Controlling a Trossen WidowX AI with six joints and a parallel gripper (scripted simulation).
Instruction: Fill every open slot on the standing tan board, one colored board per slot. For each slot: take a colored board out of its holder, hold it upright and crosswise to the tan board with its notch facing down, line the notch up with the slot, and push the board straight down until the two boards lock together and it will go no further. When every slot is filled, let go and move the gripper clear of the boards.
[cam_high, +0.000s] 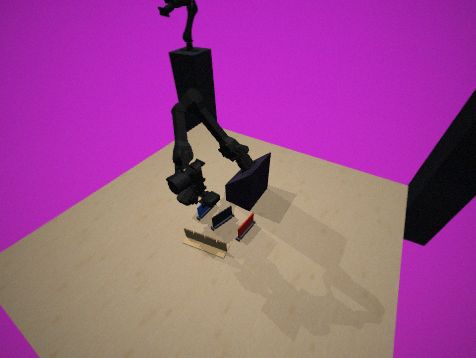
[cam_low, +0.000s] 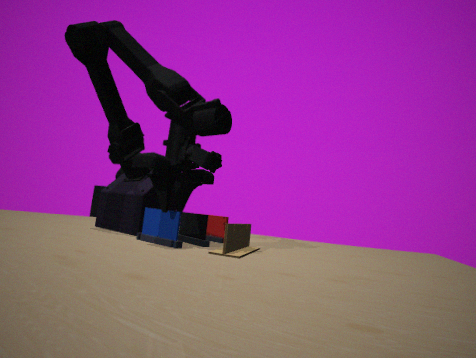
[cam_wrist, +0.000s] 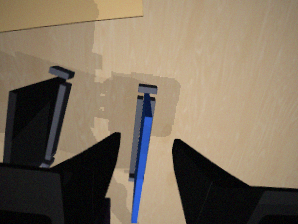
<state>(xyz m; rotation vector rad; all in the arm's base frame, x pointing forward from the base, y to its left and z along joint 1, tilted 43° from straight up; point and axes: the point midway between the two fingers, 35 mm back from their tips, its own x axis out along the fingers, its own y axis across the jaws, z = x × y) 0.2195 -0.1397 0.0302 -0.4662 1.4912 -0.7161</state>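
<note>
Top view: a wooden tabletop (cam_high: 125, 280) (cam_low: 200, 305) (cam_wrist: 240, 70) fills much of the picture, its far corner partly behind a dark pillar (cam_high: 193, 72). A second pillar (cam_high: 447, 185) stands by the right corner. The black arm (cam_high: 179, 125) (cam_low: 131, 50) rises from a dark wedge base (cam_high: 250, 190) (cam_low: 117, 210), nearer the far corner than the boards are, and bends down over them.

The tan board (cam_high: 206, 240) (cam_low: 237, 237) (cam_wrist: 65, 12) stands on its flat foot on the near side of the colored boards, away from the far corner. The slots along its top edge are open, with no colored board in them. Its foot crosses the upper left of the wrist view.

The fingers (cam_high: 211, 198) (cam_low: 189, 192) are spread partway, pinching nothing. They point down, one on each side of the blue board (cam_high: 202, 210) (cam_low: 161, 224) (cam_wrist: 142, 167), with a gap on both sides of it in the wrist view.

That board is upright in its holder (cam_low: 159, 241) (cam_wrist: 147, 89), the nearest of the three to the tabletop's left edge. The black board (cam_high: 221, 218) (cam_low: 194, 225) (cam_wrist: 30, 120) is in the middle, and the red board (cam_high: 245, 226) (cam_low: 217, 226) is nearest the right edge, both also upright in their holders.
</note>
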